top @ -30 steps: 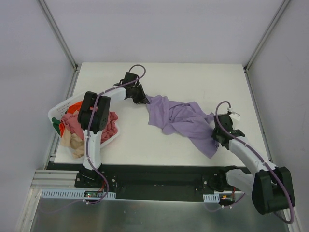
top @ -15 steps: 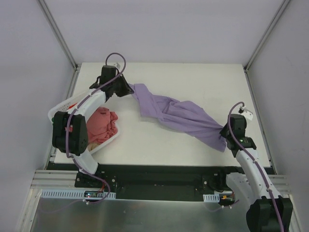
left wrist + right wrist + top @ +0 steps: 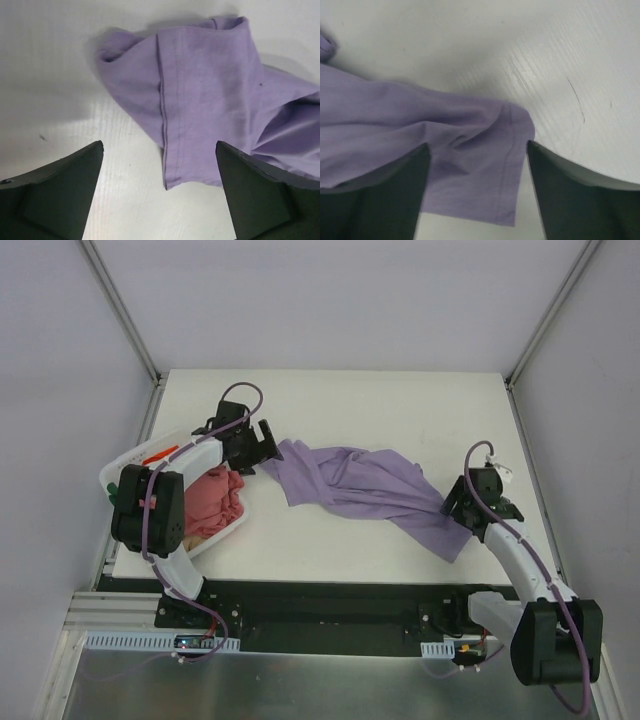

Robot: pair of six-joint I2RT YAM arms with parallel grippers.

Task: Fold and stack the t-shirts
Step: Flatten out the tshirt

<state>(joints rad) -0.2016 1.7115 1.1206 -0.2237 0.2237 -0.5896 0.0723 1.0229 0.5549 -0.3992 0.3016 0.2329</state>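
The lavender t-shirt (image 3: 360, 485) lies crumpled in a long band across the middle of the table. My left gripper (image 3: 265, 445) stands open at its far-left end. In the left wrist view a hemmed corner of the shirt (image 3: 210, 100) lies on the table between the spread fingers (image 3: 65, 190), with the gripper (image 3: 159, 145) touching nothing. My right gripper (image 3: 455, 508) is open at the shirt's near-right end. There the hemmed edge (image 3: 470, 170) lies loose under the gripper (image 3: 477, 145). A salmon pink t-shirt (image 3: 212, 498) and a bit of an orange-red one (image 3: 158, 456) sit in the basket.
The white laundry basket (image 3: 228, 533) stands at the table's left edge, partly under my left arm. Metal frame posts rise at the two far corners of the table. Bare white tabletop (image 3: 400, 405) lies beyond the lavender shirt.
Both grippers have opened and let go of the lavender shirt, which now lies slack on the table. The left gripper came nearer and to the left; the right one moved a little away from me.
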